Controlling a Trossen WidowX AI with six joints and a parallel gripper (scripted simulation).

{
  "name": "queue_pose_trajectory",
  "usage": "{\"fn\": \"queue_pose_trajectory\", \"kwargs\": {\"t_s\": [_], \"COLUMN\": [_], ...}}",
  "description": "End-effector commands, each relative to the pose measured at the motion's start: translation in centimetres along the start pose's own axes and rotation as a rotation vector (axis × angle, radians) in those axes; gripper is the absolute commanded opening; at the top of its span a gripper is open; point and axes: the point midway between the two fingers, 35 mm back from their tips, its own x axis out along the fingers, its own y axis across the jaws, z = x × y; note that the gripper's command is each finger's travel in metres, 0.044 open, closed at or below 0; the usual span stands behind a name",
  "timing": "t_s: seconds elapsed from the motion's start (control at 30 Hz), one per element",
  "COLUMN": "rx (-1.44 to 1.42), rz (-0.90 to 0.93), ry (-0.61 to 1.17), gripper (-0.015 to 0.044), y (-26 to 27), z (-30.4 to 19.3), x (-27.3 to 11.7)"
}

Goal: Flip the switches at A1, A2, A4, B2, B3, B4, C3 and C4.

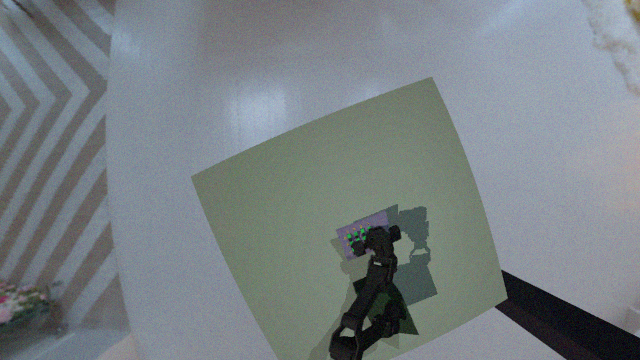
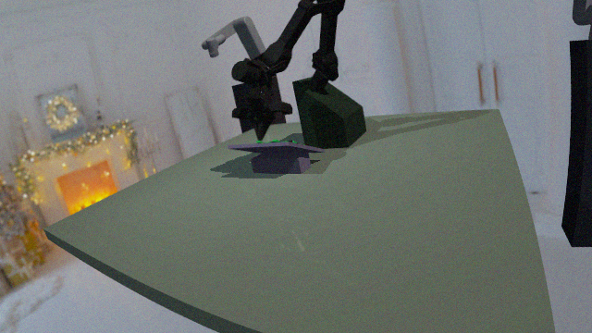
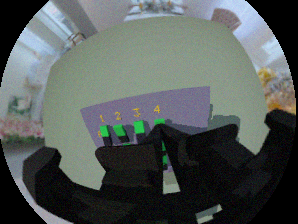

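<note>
The purple switch panel [image 1: 376, 219] [image 2: 281, 161] [image 3: 192, 102] has dark switches with green parts and yellow labels. In the wrist view A1 [image 3: 104, 131], A2 [image 3: 119, 130], A3 [image 3: 139, 127] and A4 [image 3: 159, 121] show green at their far ends; this alone does not tell me which ends are raised. My gripper [image 2: 261, 138] [image 3: 159, 126] is shut and empty. Its tips are low at the panel, just at the near side of A4 in the wrist view; whether they touch it I cannot tell. Most of rows B and C is hidden behind the fingers in the wrist view.
The panel rests on a pedestal on the green table [image 1: 320, 165] [image 2: 370, 222]. A dark green wedge-shaped block [image 2: 326, 116] stands under the arm's base, behind the panel in the exterior view. Shadows of the arm fall beside the panel.
</note>
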Motion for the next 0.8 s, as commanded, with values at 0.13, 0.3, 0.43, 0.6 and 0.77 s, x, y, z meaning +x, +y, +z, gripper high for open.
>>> {"fn": "queue_pose_trajectory", "kwargs": {"t_s": [0.13,0.3,0.43,0.6,0.77], "rx": [0.004,0.004,0.004,0.004,0.004], "rz": [-0.004,-0.004,-0.004,-0.004,-0.004], "ry": [-0.001,-0.001,-0.001,-0.001,-0.001], "gripper": [0.0000,0.0000,0.0000,0.0000,0.0000], "y": [-0.05,-0.05,-0.05,-0.05,-0.05], "z": [0.04,0.04,0.04,0.04,0.04], "x": [0.04,0.10,0.16,0.22,0.29]}}
